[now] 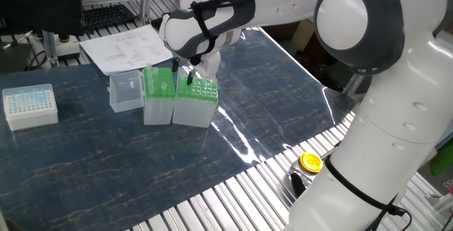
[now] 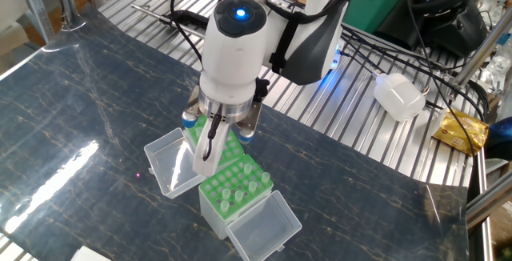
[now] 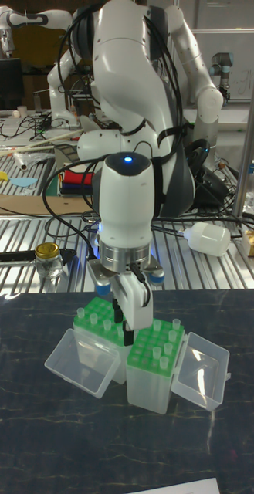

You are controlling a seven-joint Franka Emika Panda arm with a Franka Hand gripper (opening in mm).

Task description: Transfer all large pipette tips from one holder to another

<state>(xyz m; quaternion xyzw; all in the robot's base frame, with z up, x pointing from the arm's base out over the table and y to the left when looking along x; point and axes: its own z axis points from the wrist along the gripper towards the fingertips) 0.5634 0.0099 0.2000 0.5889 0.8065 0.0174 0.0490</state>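
Observation:
My gripper (image 1: 185, 74) hangs over the seam between the two green-topped boxes, its fingertips just above the left edge of the one holder (image 1: 197, 100), the wider box with the green grid top. Whitish large pipette tips (image 1: 206, 87) stand in that grid. Another holder (image 1: 158, 93), narrower and taller, stands touching it on the left. From the opposite side my gripper (image 2: 203, 165) covers most of the wide holder (image 2: 192, 131), and several large pipette tips (image 2: 240, 185) stand in the narrow holder (image 2: 232, 205). The fingers (image 3: 131, 312) stand apart, so their gap is in view and no tip shows in it.
Each box has a clear lid hinged open. A white box of pale-blue tips (image 1: 30, 105) sits far left, with papers (image 1: 127, 47) behind the boxes. A yellow-capped jar (image 1: 310, 163) stands on the metal rails by the robot base.

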